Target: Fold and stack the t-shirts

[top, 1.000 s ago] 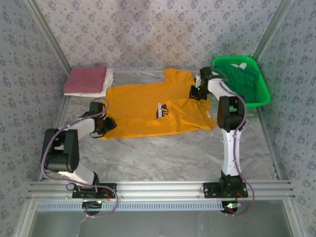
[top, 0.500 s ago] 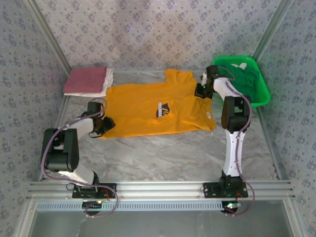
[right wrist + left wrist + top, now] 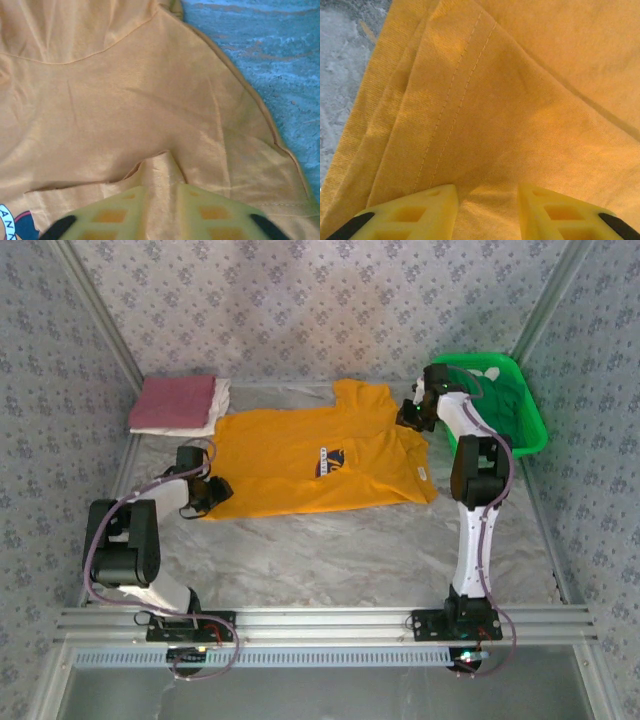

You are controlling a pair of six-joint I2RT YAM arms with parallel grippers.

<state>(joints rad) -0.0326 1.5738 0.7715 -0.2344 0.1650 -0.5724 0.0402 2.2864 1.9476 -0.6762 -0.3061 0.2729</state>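
Orange-yellow t-shirt [image 3: 300, 455] lies spread face-up mid surface [image 3: 330, 550], navy print [image 3: 330, 462] showing, btwn the two arms.

Left hand [image 3: 213, 490] is at the near-left hem corner. In its wrist view the fingers [image 3: 430, 207] stand part-way apart w/ hem cloth lying loose under them, so it isn't pinching the shirt. Right hand [image 3: 410, 418] is at the far-right shoulder area, next to the basket [image 3: 535, 440]. Its fingers [image 3: 215, 215] are opening above a raised ridge of cloth, not nipping it.

Why so: the right hand has prob just let go after pulling the cloth flat before a first fold.

Dusty red t-shirt [image 3: 172, 402] sits folded on top of a white t-shirt [image 3: 222, 398] in the far-left corner. That's likely the done pile, parked clear of the work area. Green t-shirt [image 3: 495, 410] is in the basket, prob waiting its turn.

Hard to see:
- White shirt is mostly covered by the red one.
- Shirt's far-right sleeve is partly behind the right arm.
- Small white bit at the basket's far side is unclear.
- Can't tell if there's more cloth under the green.
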